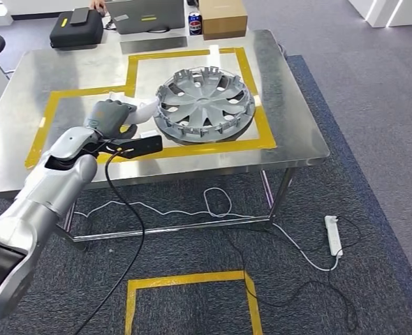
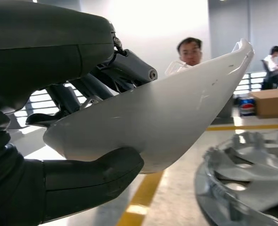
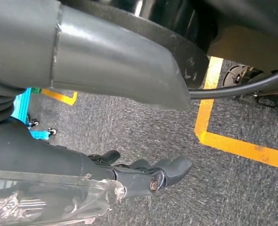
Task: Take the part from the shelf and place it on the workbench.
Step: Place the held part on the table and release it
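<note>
Reaching in from the lower left over the steel workbench (image 1: 30, 112), left hand (image 1: 109, 117) held just above the yellow tape outline (image 1: 51, 112). Thumb and fingers (image 2: 130, 66) clamped on a white curved part (image 2: 159, 117), tip pointing toward the silver wheel cover (image 1: 207, 105) lying just beside. Right hand (image 3: 144, 176) hanging over grey carpet (image 3: 137, 122), fingers loosely extended, holding nothing.
</note>
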